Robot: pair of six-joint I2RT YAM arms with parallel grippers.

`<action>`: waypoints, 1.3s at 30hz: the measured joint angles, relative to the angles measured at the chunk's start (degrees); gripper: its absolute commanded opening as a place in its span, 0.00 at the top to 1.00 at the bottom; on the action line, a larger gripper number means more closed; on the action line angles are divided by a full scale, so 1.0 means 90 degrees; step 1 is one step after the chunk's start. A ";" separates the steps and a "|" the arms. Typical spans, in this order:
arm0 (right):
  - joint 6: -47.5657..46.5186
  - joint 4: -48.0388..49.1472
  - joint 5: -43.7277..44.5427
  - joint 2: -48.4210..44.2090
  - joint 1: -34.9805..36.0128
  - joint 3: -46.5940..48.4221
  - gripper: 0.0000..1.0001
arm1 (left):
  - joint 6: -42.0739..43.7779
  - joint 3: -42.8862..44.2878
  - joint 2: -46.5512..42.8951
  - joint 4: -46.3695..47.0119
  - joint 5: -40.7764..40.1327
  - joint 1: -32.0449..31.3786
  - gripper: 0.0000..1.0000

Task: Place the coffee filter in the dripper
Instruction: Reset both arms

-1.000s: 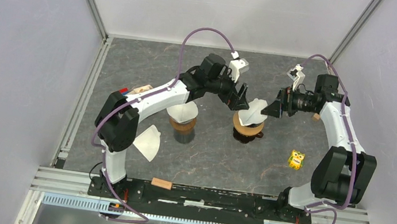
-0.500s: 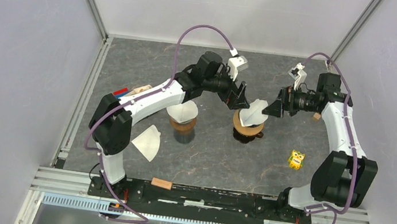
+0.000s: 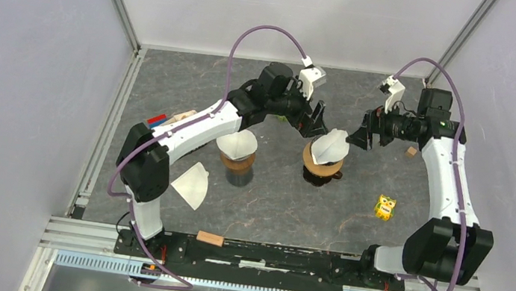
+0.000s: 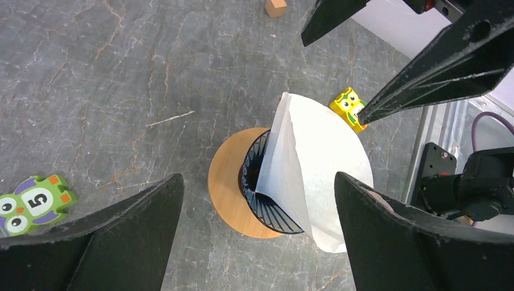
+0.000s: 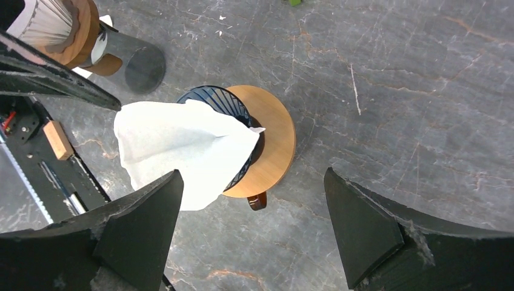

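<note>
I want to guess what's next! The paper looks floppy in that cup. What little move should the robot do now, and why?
Probably lower the right gripper and nudge the coffee filter down into the dripper. The filter sits folded, leaning over the rim; the left gripper and the right both hang open, clear of it.

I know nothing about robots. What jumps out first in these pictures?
A white coffee filter sticks out lopsided from the wood-collared dripper mid-table, only partly seated. The left pincer and right pincer hang open on either side, holding nothing. A second, paper-lined dripper stands to its left.
</note>
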 measured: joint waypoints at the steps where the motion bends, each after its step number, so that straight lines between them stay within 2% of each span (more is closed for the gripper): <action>1: -0.0058 -0.0002 0.0022 -0.0046 0.0005 -0.0002 0.07 | 0.0000 0.0024 0.0000 0.0000 -0.0017 0.0000 0.00; 7: -0.0335 0.0010 0.0080 -0.0476 0.0022 -0.0010 0.04 | 0.0000 0.0022 -0.0036 -0.0221 -0.0192 0.0056 0.00; 10: -0.0340 0.0138 0.0316 -0.0828 0.0027 -0.0007 0.02 | 0.0002 -0.0233 -0.0362 -0.0342 -0.0313 0.0214 0.00; 14: -0.0250 0.0413 0.0690 -0.1158 0.0032 0.0032 0.02 | -0.0005 -0.0865 -0.1418 -0.0376 -0.0544 0.0831 0.00; 20: -0.0090 0.0838 0.1171 -0.1171 0.0117 0.0219 0.02 | 0.0000 -0.1299 -0.3060 -0.0342 -0.1061 0.2232 0.00; 24: -0.0063 0.1122 0.1345 -0.1202 0.0163 0.0228 0.02 | 0.0187 -0.1647 -0.3823 -0.0459 -0.1498 0.2635 0.00; 31: -0.0022 0.2052 0.1479 -0.1848 0.0170 -0.0219 0.02 | 0.0325 -0.2358 -0.4537 -0.0903 -0.2004 0.3133 0.00; 39: -0.0022 0.2684 0.1528 -0.2370 0.0172 -0.0818 0.02 | 0.0265 -0.2713 -0.4838 -0.1039 -0.2052 0.3740 0.00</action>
